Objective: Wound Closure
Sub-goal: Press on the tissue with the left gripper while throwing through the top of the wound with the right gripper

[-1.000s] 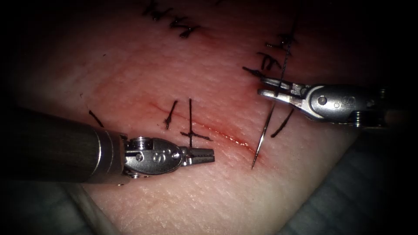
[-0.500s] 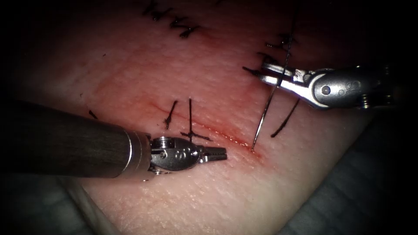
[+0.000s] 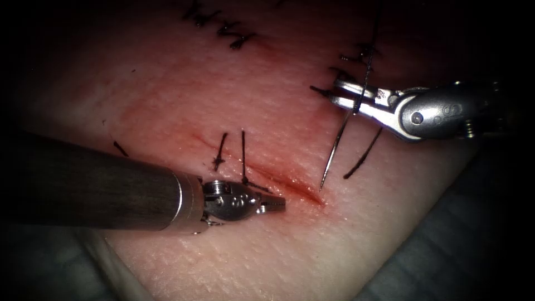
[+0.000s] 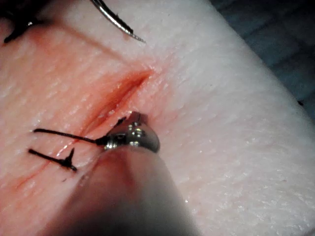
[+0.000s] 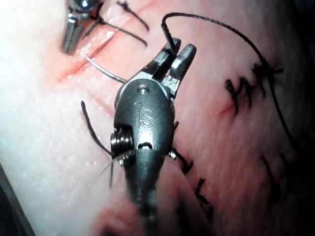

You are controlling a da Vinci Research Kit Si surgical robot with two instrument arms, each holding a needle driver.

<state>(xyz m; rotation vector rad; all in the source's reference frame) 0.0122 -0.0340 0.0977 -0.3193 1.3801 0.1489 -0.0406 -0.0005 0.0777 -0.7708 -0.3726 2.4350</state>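
My right tool [image 3: 339, 93] grips the needle [image 3: 333, 151] near its tail; its tip rests beside the cut's [image 3: 281, 181] right end. My left tool [image 3: 273, 204], closed, holds nothing. I think a steady wrist matters here.

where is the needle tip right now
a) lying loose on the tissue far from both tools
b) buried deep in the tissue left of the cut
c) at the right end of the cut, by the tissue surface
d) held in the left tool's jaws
c: the right tool grips the needle near its thread end, and its tip reaches the right end of the cut, ahead of the left tool, which holds nothing.
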